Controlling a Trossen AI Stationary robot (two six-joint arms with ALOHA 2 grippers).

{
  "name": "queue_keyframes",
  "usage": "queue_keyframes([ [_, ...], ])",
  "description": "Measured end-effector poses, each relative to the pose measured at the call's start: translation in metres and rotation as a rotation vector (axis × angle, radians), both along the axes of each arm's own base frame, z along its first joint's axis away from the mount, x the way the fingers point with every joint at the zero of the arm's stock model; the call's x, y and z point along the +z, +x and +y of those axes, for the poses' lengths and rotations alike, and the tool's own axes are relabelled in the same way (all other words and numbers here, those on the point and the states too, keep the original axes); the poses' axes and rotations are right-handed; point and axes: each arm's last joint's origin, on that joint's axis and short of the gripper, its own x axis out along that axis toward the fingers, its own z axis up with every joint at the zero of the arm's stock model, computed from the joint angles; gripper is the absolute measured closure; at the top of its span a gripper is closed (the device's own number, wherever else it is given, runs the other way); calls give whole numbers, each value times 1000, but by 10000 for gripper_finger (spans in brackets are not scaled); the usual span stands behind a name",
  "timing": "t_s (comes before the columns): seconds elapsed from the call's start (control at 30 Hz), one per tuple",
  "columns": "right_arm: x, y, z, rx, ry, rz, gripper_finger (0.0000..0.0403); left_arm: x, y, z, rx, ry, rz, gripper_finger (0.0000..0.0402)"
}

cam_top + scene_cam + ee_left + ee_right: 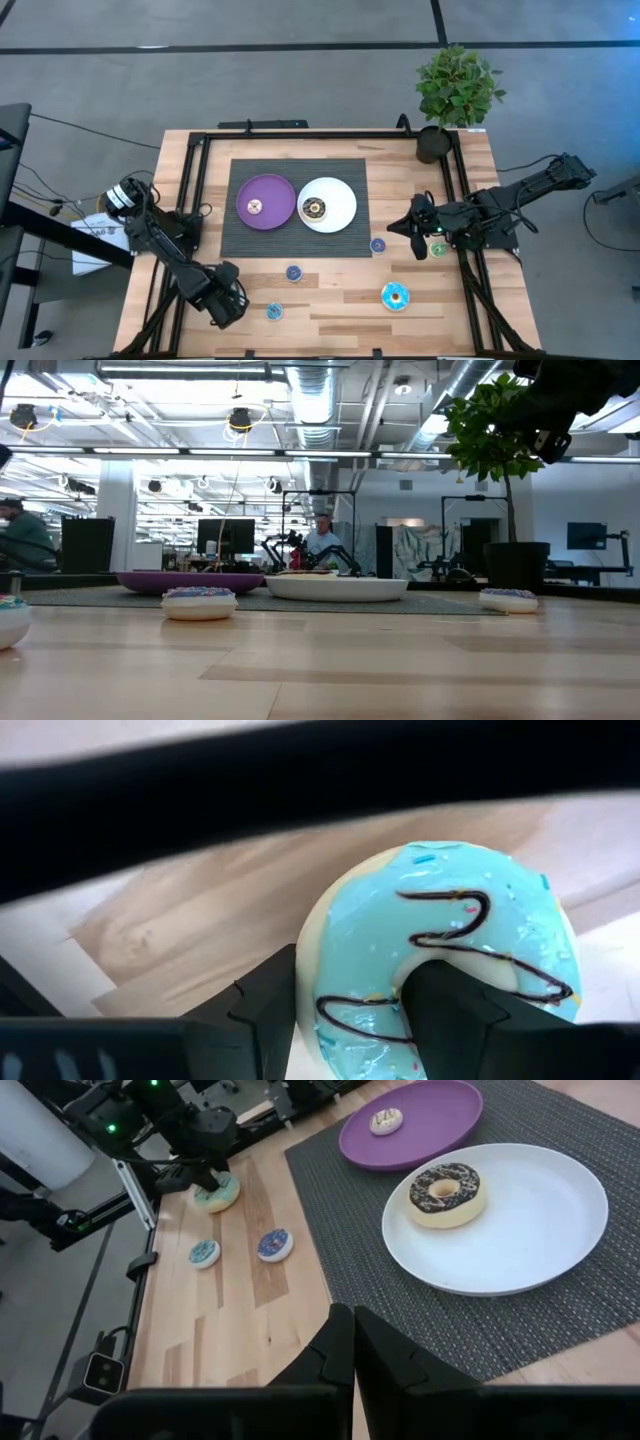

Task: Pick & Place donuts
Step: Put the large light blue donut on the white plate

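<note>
My left gripper (226, 304) (350, 1005) stands near the table's near-left corner, shut on a cyan-iced donut (450, 920) with a dark squiggle; the right wrist view also shows that donut (216, 1193) under it. My right gripper (414, 240) (352, 1342) hovers shut and empty toward the right edge, beside a green donut (438, 249). A brown-iced donut (314, 208) lies flat on the white plate (343, 203). A cream donut (257, 207) lies on the purple plate (275, 195). Two blue donuts (293, 272) (378, 245), a small cyan one (274, 311) and a larger cyan one (395, 296) lie on the wood. My left gripper holds the cyan donut by its ring wall (345, 975). One finger (445, 1010) is in the hole and the other (262, 1015) is against the outer side. The fingers come from above. In the right wrist view the donut appears to sit on the table.
A grey mat (240, 240) carries both plates at the table's middle. A potted plant (455, 95) stands at the far-right corner. Black frame rails (190, 170) run along the table's sides. People and desks show in the room beyond.
</note>
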Motion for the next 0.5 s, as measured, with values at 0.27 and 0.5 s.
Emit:
queue_keyframes([
  [0.27,0,0,0,0,0,0,403,10,9,10,41,-32,-27,242],
  [0.5,0,0,0,0,0,1,403,31,21,32,47,-87,-108,242],
])
